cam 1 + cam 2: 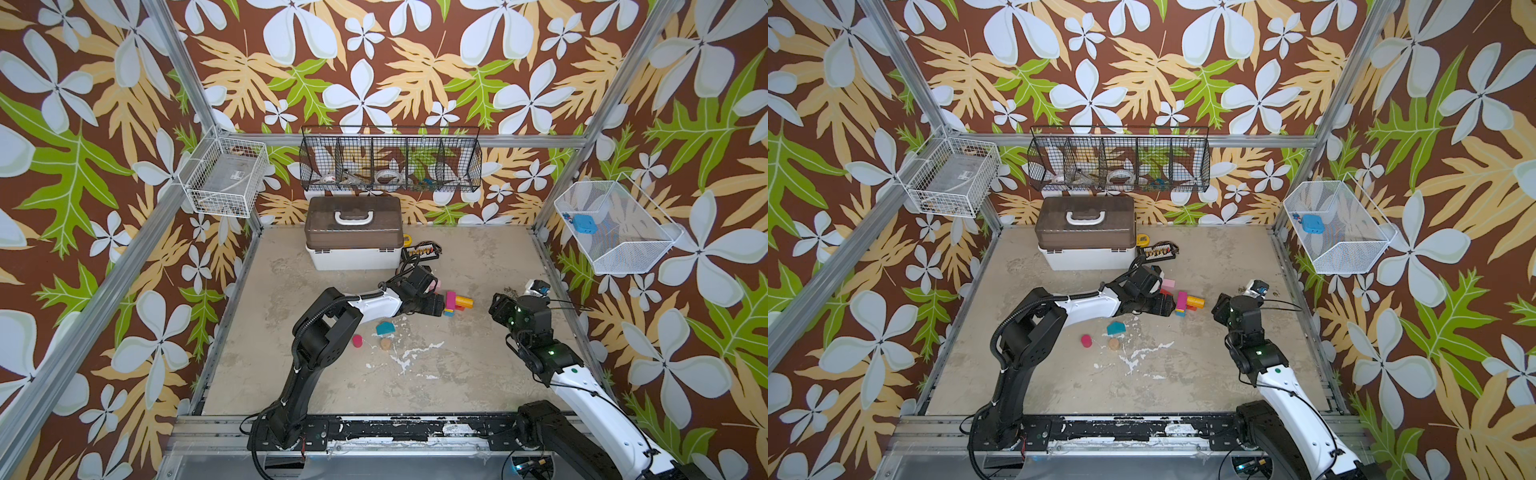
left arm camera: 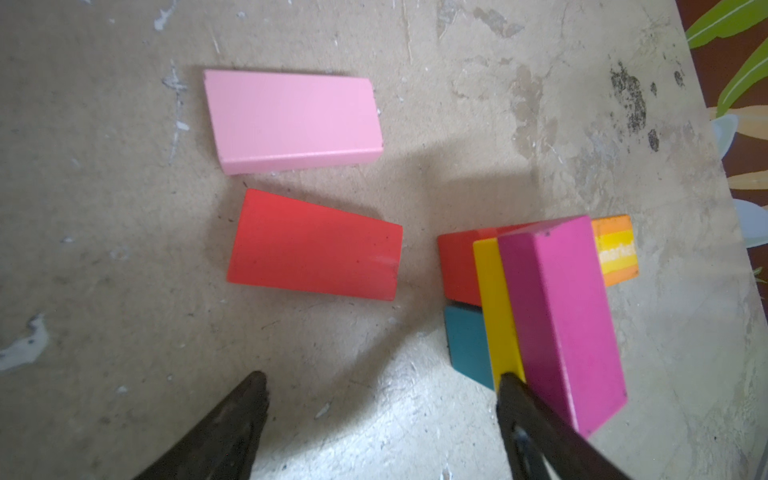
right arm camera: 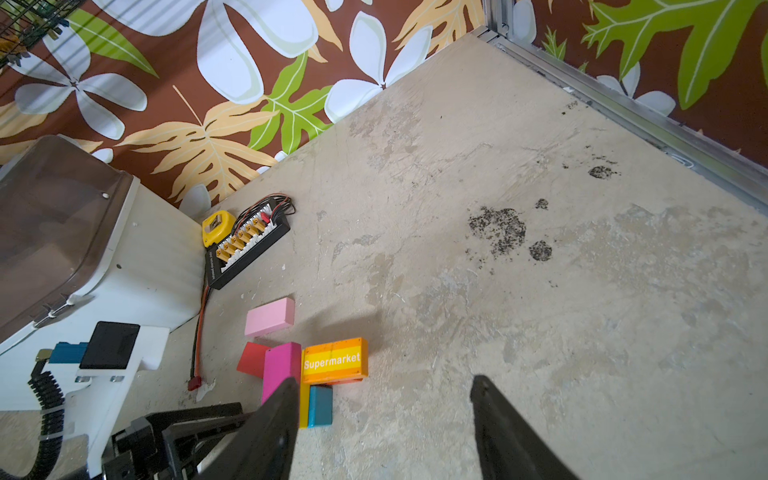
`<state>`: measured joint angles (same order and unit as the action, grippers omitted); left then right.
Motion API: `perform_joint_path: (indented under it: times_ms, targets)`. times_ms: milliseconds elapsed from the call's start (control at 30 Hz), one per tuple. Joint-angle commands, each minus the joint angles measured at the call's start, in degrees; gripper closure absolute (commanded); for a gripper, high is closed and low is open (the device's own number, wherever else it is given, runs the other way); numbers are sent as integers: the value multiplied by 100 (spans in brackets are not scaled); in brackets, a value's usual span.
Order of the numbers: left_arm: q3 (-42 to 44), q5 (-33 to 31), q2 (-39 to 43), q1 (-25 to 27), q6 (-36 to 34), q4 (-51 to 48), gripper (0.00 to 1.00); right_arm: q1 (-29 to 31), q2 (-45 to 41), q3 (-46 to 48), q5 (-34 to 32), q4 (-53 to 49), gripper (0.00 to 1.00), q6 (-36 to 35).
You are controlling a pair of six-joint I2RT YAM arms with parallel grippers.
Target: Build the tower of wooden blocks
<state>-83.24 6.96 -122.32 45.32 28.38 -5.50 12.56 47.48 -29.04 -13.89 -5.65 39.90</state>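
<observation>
Hovering over the tabletop (image 2: pixel 104 208) with the left hand (image 2: pixel 381 380) spread and empty just beside the low tower (image 2: pixel 557 311), right hand (image 3: pixel 384 381) spread too. Judging the loose red block (image 2: pixel 316 245) light, stiff, slick; pinch across its long sides.

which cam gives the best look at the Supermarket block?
Right wrist: the Supermarket block shows its whole printed face, unobstructed. Left wrist catches only one end behind the magenta block. In both top views it is a small orange-yellow bar, text unreadable.
</observation>
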Motion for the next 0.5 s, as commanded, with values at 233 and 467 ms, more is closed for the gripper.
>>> perform_joint_path:
  times_ms: [233, 467]
  targets:
    - [19, 169, 1, -2, 62, -126, 12, 1, 15, 2, 18, 55, 34, -8]
    - [24, 164, 0, -3, 63, -126, 12, 2, 27, 1, 44, 64, 34, -6]
